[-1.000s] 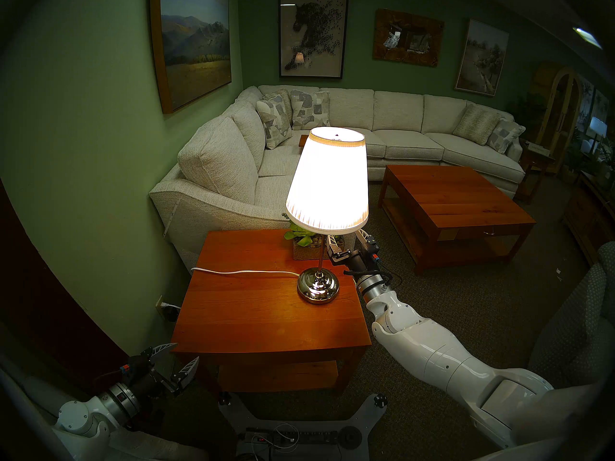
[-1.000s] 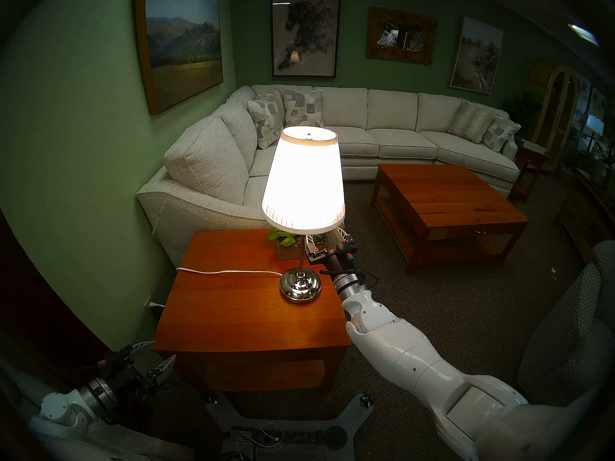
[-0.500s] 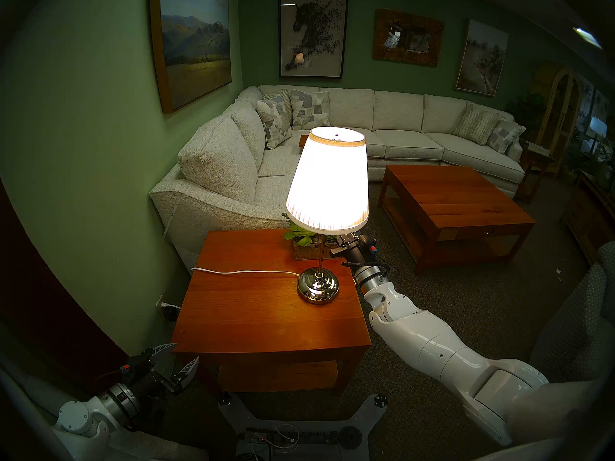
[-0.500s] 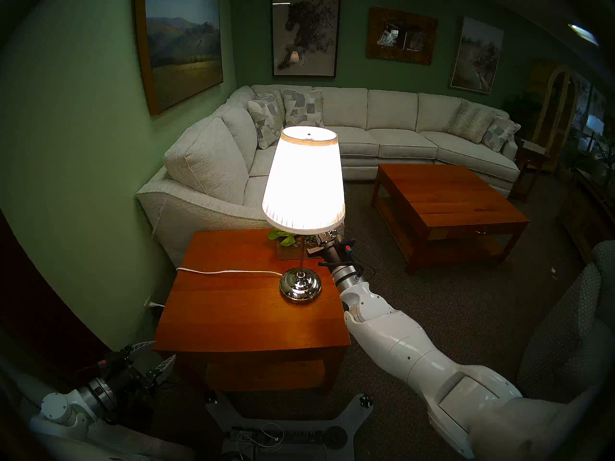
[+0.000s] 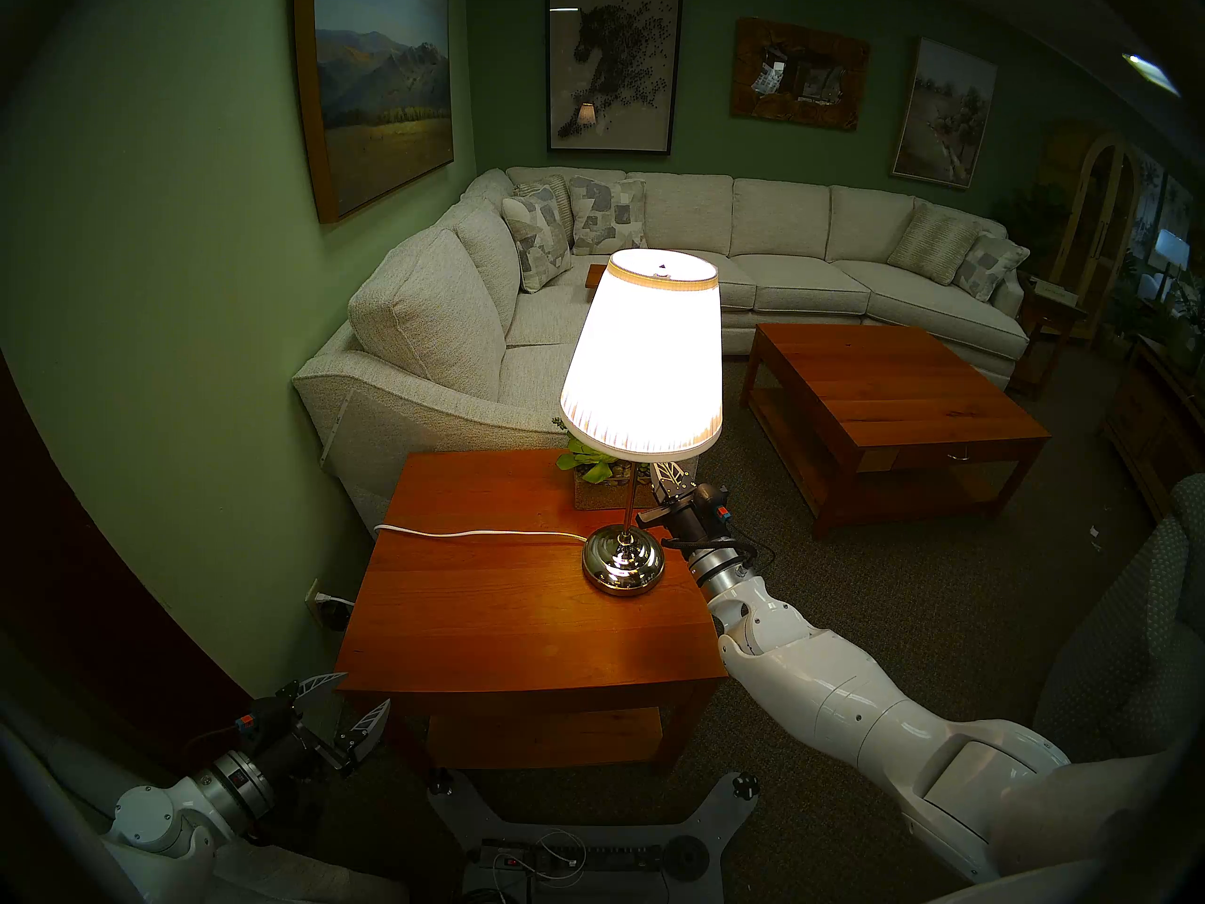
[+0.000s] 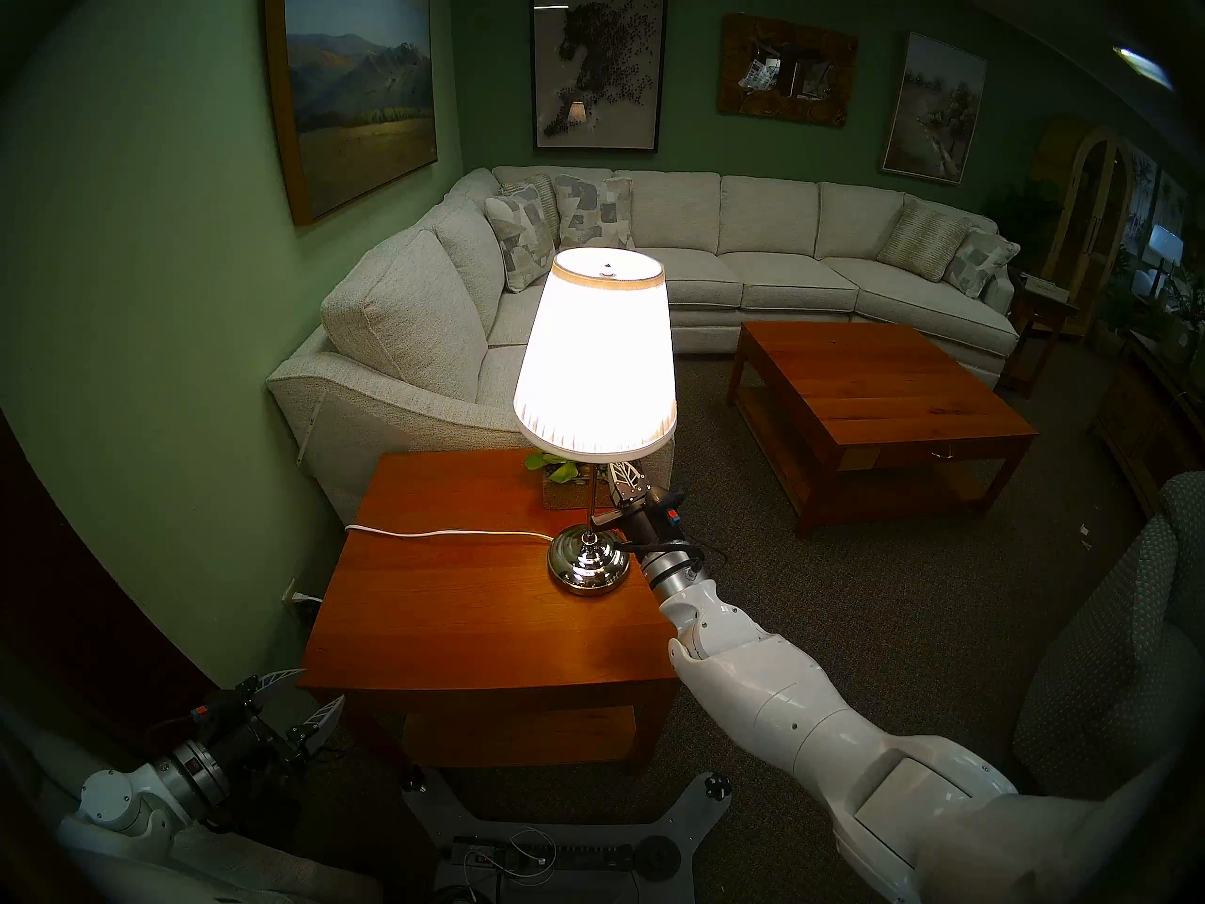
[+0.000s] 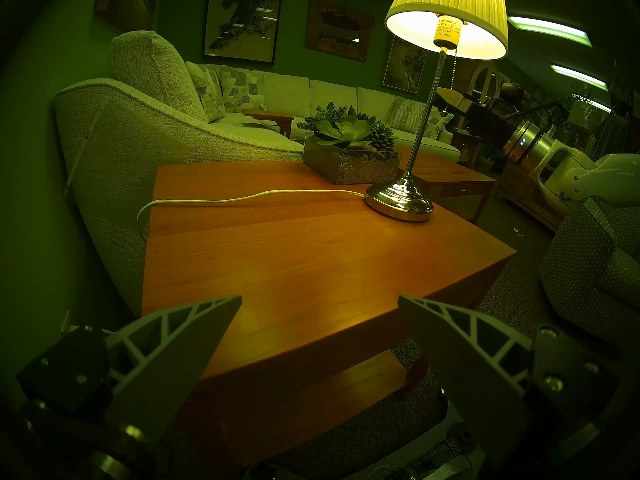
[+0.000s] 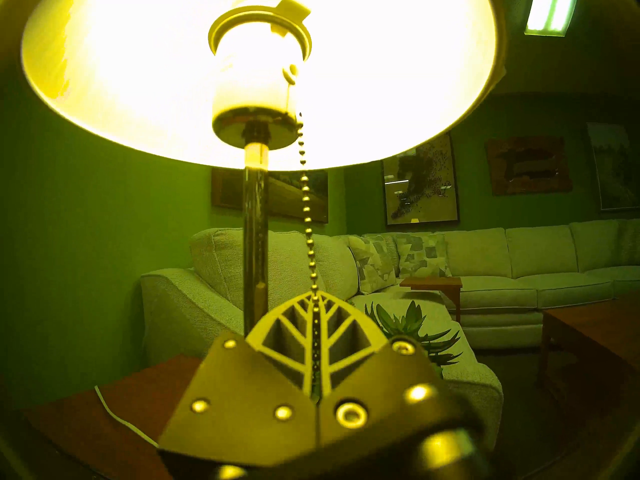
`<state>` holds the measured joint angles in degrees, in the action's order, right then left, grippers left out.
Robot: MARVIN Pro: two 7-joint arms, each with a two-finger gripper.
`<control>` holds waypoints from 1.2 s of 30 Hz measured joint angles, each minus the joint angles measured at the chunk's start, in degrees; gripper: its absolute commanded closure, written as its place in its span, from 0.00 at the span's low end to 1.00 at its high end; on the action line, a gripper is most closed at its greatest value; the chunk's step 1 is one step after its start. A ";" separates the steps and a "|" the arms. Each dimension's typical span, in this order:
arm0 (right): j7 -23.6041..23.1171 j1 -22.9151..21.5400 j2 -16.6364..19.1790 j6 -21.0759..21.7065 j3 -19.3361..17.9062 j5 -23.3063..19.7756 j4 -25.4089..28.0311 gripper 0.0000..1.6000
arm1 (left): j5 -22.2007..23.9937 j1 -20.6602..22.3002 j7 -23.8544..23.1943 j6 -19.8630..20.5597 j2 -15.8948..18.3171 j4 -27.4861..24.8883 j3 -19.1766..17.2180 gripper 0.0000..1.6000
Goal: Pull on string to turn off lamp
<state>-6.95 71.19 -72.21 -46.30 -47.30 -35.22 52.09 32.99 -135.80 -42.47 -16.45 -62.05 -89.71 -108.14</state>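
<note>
The lamp stands lit on the wooden end table (image 5: 521,629), with a white pleated shade (image 5: 642,361), a chrome pole (image 5: 630,492) and a domed chrome base (image 5: 623,560). The string, a thin beaded pull chain (image 8: 306,209), runs straight down from the socket into my right gripper (image 8: 320,295). The gripper's fingers are shut on it just right of the pole. From the head the right gripper (image 5: 668,477) sits just under the shade rim. In the left wrist view the chain (image 7: 452,70) and its end ball (image 7: 444,113) show. My left gripper (image 5: 365,691) is open and empty by the table's near left corner.
A succulent planter (image 5: 596,482) stands behind the lamp. The white power cord (image 5: 476,533) runs left off the table. A sectional sofa (image 5: 456,335) lies behind, a coffee table (image 5: 893,394) to the right, and an armchair (image 5: 1134,622) at the far right.
My right gripper was open below the shade, rose under it, then shut on the chain and came down and nearer. The lamp stays lit. The left arm has not moved.
</note>
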 measured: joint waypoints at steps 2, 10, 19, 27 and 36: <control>-0.10 0.52 -0.07 -0.24 0.13 0.10 -0.13 1.00 | 0.00 0.00 0.00 0.00 0.00 0.00 0.00 0.00; -0.25 1.40 -0.50 -1.07 0.25 0.64 -0.92 1.00 | 0.00 0.00 0.00 0.00 0.00 -0.01 0.00 0.00; 0.87 1.46 -1.03 -1.41 0.09 1.46 -1.74 1.00 | 0.00 0.00 0.00 0.01 0.00 -0.01 0.00 0.00; 0.75 0.74 -2.64 -3.39 0.09 1.48 -6.14 1.00 | 0.00 0.00 0.00 0.02 0.00 -0.01 0.00 0.00; 0.25 1.39 -2.66 -4.91 -0.04 1.16 -5.02 1.00 | 0.00 0.00 0.00 0.02 0.00 -0.01 -0.01 0.00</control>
<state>-6.70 72.58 -74.87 -51.21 -47.34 -34.06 47.07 32.99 -135.81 -42.46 -16.43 -62.05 -89.73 -108.15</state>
